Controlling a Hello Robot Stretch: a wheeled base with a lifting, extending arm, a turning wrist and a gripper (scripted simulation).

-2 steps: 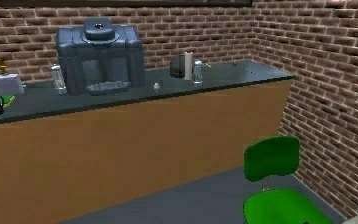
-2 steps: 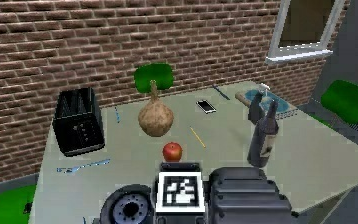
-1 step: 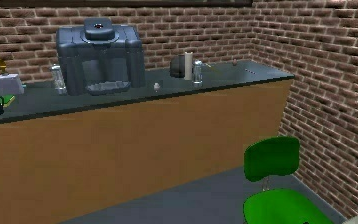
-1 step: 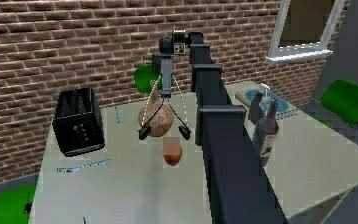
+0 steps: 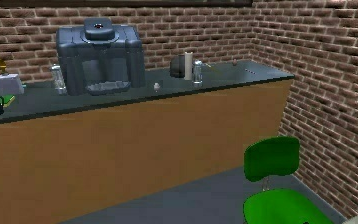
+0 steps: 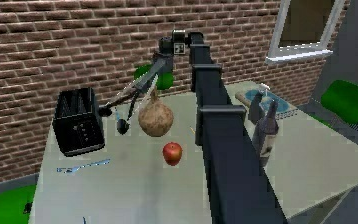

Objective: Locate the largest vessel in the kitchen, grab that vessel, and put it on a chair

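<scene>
In the arm side view the dark arm (image 6: 219,120) rises over a pale table (image 6: 107,190). My gripper (image 6: 115,102) points down to the left near the table's far edge. A round brown thing (image 6: 155,118) sits just right of the fingers, and a small dark ladle-like thing (image 6: 122,125) lies below them. I cannot tell whether the gripper holds anything. A green chair (image 5: 275,185) stands at the forward view's lower right, before a long counter (image 5: 137,150). Another green chair (image 6: 345,100) is at the arm side view's right.
On the table are a black toaster (image 6: 79,122), a red apple (image 6: 172,152) and dark bottles (image 6: 265,120). The counter carries a blue-grey coffee machine (image 5: 99,58) and small items. Brick walls close both views, and a window (image 6: 312,25) is at the upper right.
</scene>
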